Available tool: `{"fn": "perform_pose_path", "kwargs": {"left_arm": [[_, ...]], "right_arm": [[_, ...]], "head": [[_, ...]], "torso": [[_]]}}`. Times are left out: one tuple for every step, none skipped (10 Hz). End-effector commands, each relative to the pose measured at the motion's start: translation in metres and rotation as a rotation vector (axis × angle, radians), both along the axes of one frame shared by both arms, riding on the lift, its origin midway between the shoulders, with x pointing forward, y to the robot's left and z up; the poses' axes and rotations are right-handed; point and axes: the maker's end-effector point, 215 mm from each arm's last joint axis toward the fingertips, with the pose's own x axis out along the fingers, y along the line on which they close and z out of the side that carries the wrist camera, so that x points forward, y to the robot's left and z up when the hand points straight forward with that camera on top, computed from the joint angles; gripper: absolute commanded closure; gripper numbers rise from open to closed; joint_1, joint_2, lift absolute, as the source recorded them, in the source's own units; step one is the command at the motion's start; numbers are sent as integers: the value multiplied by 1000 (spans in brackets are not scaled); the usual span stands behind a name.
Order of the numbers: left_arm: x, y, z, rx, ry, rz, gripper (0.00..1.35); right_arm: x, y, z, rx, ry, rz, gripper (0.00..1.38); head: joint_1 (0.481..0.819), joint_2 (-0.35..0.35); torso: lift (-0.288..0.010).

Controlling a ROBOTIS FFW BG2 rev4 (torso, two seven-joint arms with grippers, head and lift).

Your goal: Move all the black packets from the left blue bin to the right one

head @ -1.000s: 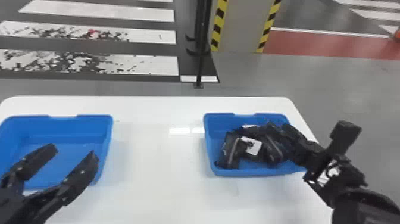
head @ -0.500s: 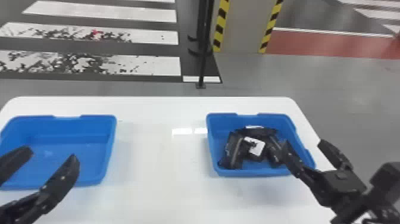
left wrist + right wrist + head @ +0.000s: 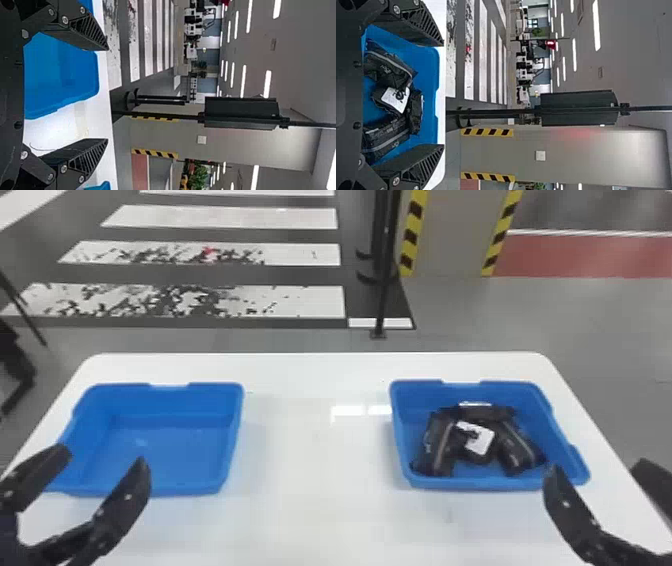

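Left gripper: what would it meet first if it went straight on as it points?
Nothing on the table: in the head view the left gripper points forward across the left bin, well above the rim, so it would pass over.

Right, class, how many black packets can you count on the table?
4 visible, all in the right bin: left packet, back packet, white-labelled middle packet, right packet. Others may be hidden underneath.

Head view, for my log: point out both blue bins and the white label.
Left blue bin (image 3: 165, 445), head view, bare floor.
Right blue bin (image 3: 495, 484), head view, front wall.
White label (image 3: 481, 443), head view, middle.
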Motion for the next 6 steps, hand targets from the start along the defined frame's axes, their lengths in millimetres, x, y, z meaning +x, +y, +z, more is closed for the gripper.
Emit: {"fn": "perform_pose_path", "kwargs": {"left_arm": [[-4, 1, 6, -4, -23, 20, 256], [-4, -1, 3, -13, -16, 22, 256], [-3, -3, 2, -16, -11, 19, 256], [-3, -4, -1, -19, -1, 17, 256], [-3, -5, -5, -22, 11, 17, 256], [-4, -5, -8, -26, 21, 19, 256]], "right_arm": [[-9, 7, 3, 7, 8, 4, 127], [-9, 7, 3, 7, 8, 4, 127], [-9, 7, 4, 1, 6, 4, 127], [-8, 6, 3, 1, 6, 3, 127], [-8, 6, 1, 2, 13, 3, 127], [-8, 7, 0, 6, 15, 4, 127]], "head": [[695, -1], [695, 13], [695, 17], [695, 13], [695, 12], [695, 9]], "torso": [[-139], [-139], [-139], [-139], [-139], [-139]]}}
